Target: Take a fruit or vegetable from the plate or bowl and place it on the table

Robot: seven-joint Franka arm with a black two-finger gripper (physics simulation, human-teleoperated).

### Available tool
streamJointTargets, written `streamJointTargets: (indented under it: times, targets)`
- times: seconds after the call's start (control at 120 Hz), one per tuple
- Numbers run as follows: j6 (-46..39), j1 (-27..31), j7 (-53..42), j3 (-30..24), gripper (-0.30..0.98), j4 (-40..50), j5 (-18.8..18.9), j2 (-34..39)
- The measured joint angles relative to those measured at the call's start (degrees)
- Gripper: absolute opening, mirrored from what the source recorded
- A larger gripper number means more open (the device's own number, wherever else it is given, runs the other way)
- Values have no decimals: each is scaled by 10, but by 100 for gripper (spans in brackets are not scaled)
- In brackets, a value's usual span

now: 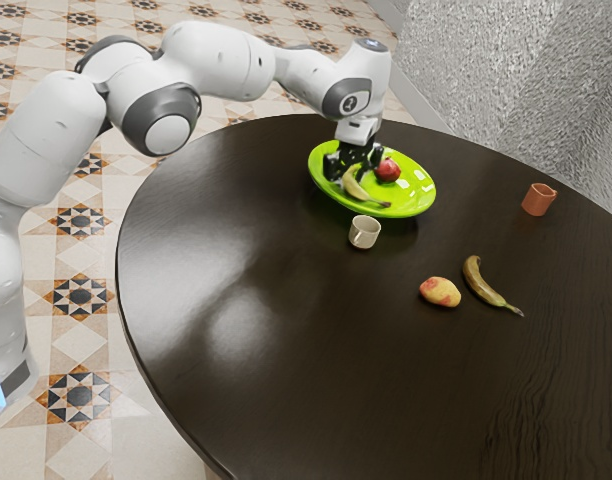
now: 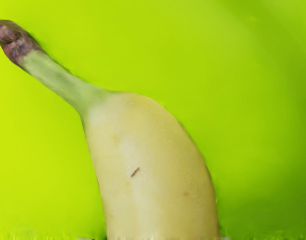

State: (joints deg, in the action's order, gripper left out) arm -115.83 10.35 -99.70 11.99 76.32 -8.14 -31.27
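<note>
Pale banana [image 1: 354, 188] on green plate [image 1: 418, 196], one end hidden under gripper [image 1: 351, 166]; grip, can't tell. Lies lengthwise, stem pointing to exterior view's lower right. Wrist view: 1 dark scratch on peel. Exterior view: beige cup [image 1: 364, 233] near plate; beyond banana, 1 red fruit [image 1: 388, 170].

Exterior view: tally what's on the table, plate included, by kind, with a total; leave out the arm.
Bananas: 2 (one on the plate, one on the table)
Other fruits or vegetables: 2 (round red one, yellow-and-red one)
Cups: 2 (beige cup, terracotta cup)
Plates: 1 (green)
Total: 7
</note>
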Motion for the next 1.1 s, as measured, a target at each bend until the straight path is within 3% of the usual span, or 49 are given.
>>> streamJointTargets:
  times: [0.233,0.442,0.633,0.825,1.1]
  targets:
    - [3,6,45,1,17,0,-5,5]
    - [55,-2,96,-2,15,-7,7,60]
    - [129,-61,155,-8,14,-8,33,126]
    - [177,-110,210,-86,14,-50,44,136]
    - [152,-166,287,-94,14,-103,46,112]
